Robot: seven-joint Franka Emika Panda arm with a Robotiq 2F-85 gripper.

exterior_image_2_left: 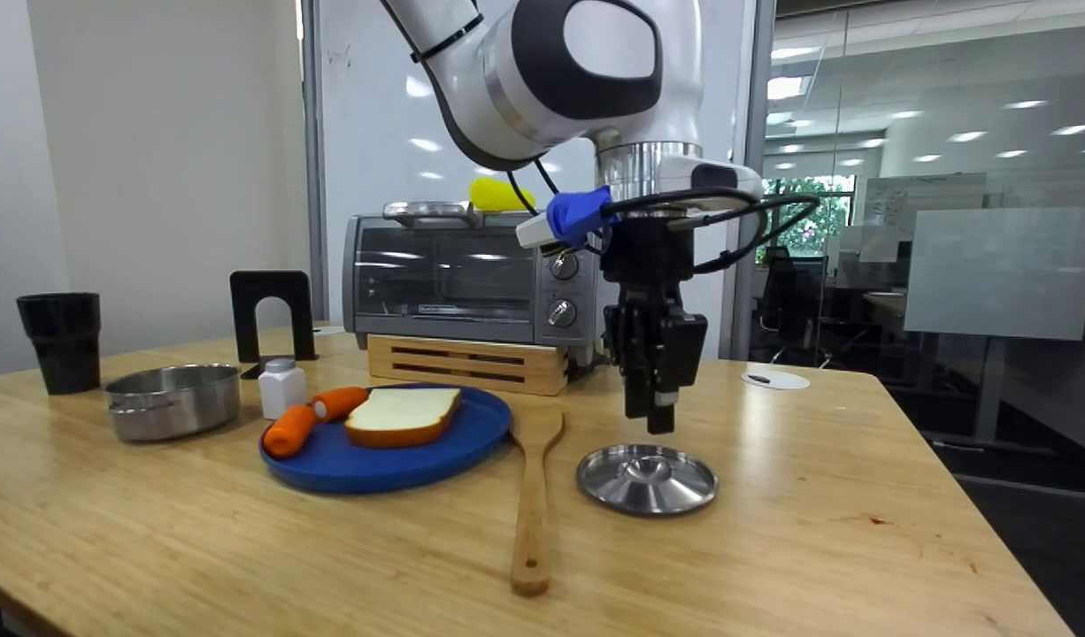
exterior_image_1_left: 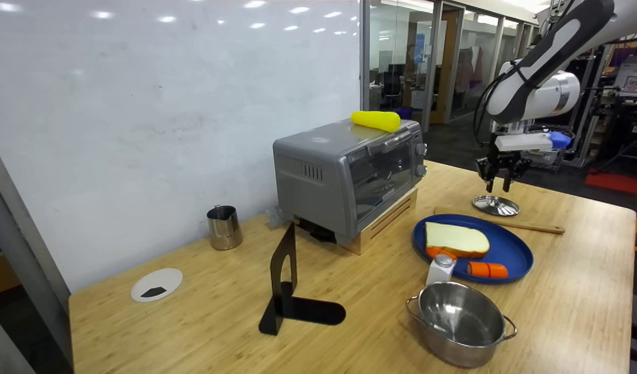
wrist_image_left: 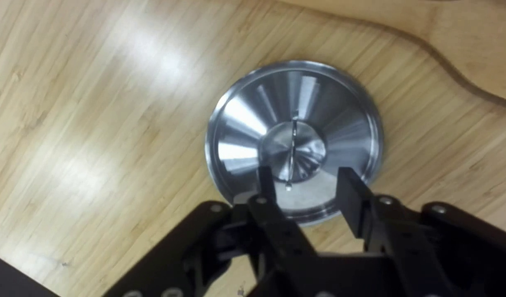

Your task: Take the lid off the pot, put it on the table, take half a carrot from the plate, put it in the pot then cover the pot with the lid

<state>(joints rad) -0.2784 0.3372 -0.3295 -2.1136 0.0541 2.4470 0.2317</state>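
Silver and round, the lid [exterior_image_1_left: 496, 206] lay flat on the far right part of the wooden table [exterior_image_1_left: 381, 317] in an exterior view, and the gripper [exterior_image_1_left: 498, 188] hung just above it — released, its two fingers [exterior_image_1_left: 489, 186] parted and holding nothing. Nearer than the lid came a wooden spatula [exterior_image_1_left: 534, 227], then the blue plate [exterior_image_1_left: 516, 254], bearing a slice of bread [exterior_image_1_left: 456, 238] and two orange carrot pieces [exterior_image_1_left: 487, 269], one of them partly hidden behind a white shaker [exterior_image_1_left: 440, 271]. The steel pot [exterior_image_1_left: 466, 348] stood uncovered at the near right, and the shaker was between it and the plate. Left of the plate, a grey toaster oven [exterior_image_1_left: 318, 192] carried a yellow object [exterior_image_1_left: 375, 120] on top; a black stand [exterior_image_1_left: 297, 307] stood nearer, and a metal cup [exterior_image_1_left: 225, 229] farther left. In an exterior view the lid sat just right of the spatula, with the gripper above and apart from it. The plate was left of the spatula, both carrot pieces at its left side — and the pot stood farther left, between the shaker and a black cup [exterior_image_2_left: 62, 345]. In the wrist view the fingertips [wrist_image_left: 266, 181] were well apart over the near part of the lid; the thin handle [wrist_image_left: 292, 150] at the lid's middle was in line with that gap, and an edge of the spatula appeared at the far right.
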